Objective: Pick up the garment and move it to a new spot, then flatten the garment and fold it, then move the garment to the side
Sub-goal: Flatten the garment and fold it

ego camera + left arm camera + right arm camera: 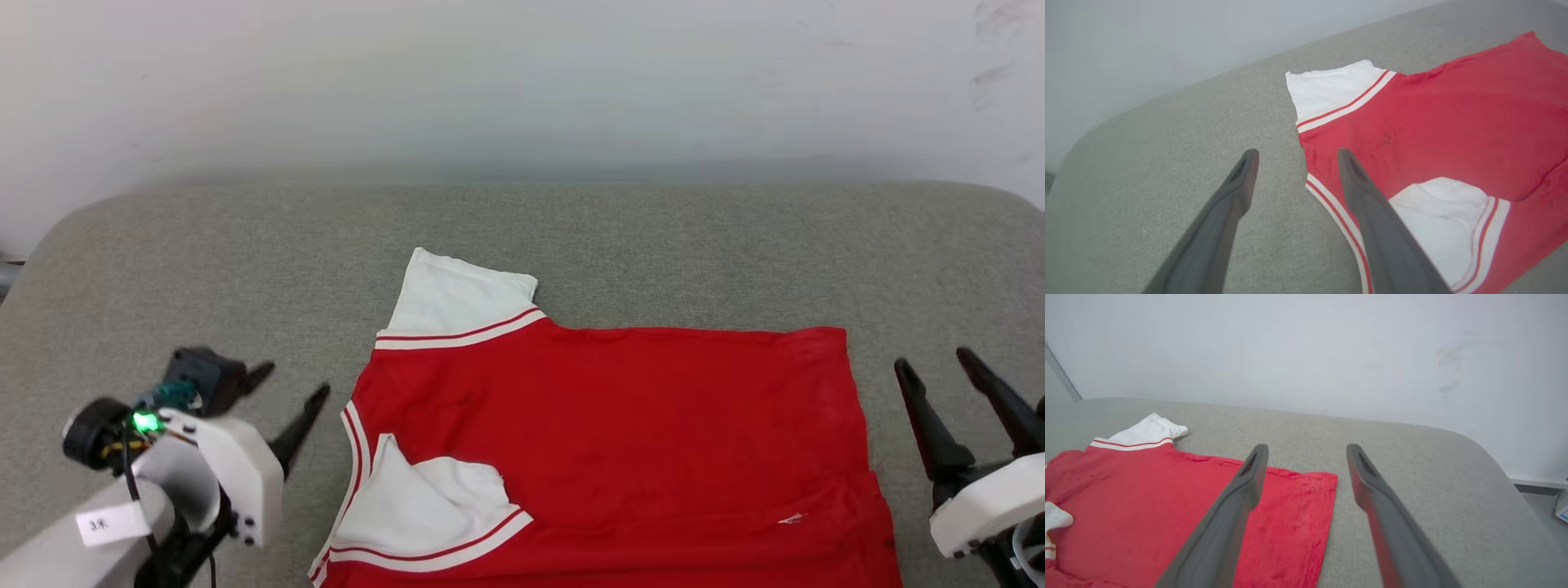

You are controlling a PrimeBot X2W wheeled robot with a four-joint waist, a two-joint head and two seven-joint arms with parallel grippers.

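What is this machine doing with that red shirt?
A two-armed robot is folding a red T-shirt, spread on a grey padded surface. At this moment it holds nothing: the left gripper hangs open beside the collar end, the right gripper open beside the hem. The near sleeve lies folded in over the red body; the far sleeve sticks out flat.

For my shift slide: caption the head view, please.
Red garment lies on grey cushion, open left pincer and open right pincer flanking it.

A bare test room, it seems: grey fabric-covered surface with rounded corners against a plain, scuffed white wall.
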